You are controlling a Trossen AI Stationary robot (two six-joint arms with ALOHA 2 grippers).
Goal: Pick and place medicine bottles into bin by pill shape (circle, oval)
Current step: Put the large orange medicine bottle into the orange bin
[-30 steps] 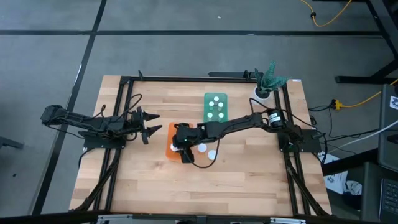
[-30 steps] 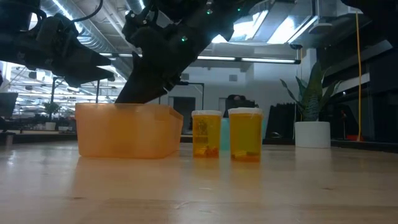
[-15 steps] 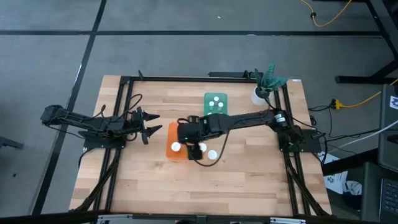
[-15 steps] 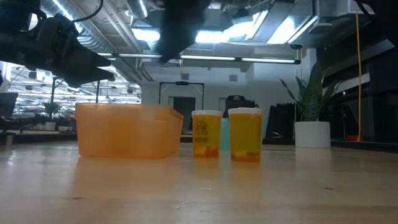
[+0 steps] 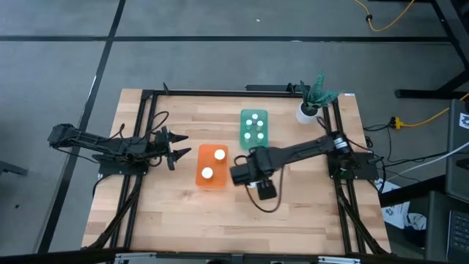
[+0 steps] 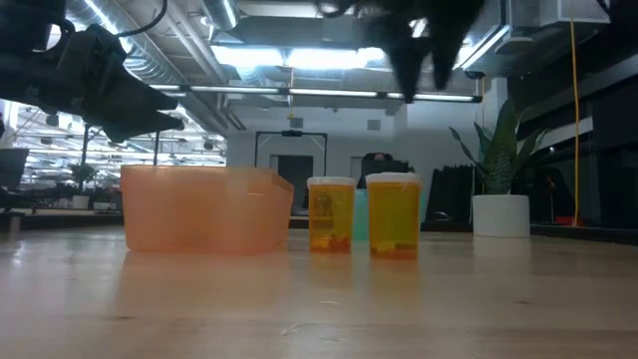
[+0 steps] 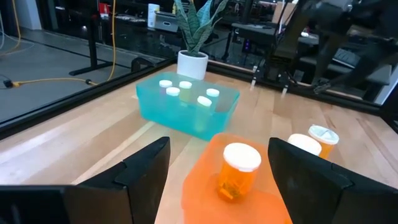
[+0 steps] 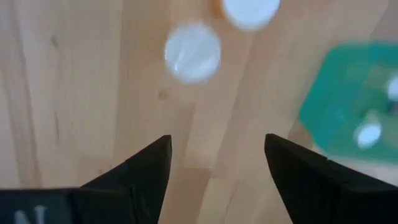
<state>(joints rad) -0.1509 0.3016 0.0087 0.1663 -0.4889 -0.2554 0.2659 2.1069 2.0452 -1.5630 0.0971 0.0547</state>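
The orange bin (image 5: 212,176) holds two white-capped bottles (image 5: 219,155) (image 5: 207,174). The teal bin (image 5: 254,136) behind it holds several white-capped bottles (image 7: 185,85). Two amber bottles (image 6: 331,214) (image 6: 394,214) stand on their bases on the table, just right of the orange bin. My right gripper (image 5: 240,174) hangs open and empty above them. It points down, and their caps (image 8: 193,53) (image 8: 250,9) show past its fingers. My left gripper (image 5: 176,147) waits open and empty, left of the orange bin.
A white pot with a green plant (image 5: 309,110) stands at the far right corner, also in the low view (image 6: 500,214). Black frame rails (image 5: 220,93) run along the table's edges. Bare wood lies toward the near edge.
My right gripper has risen out of the orange bin and gone toward the table's right edge, and now hangs above the two bottles standing on the table. Both bottles in the orange bin, covered by it before, now show.
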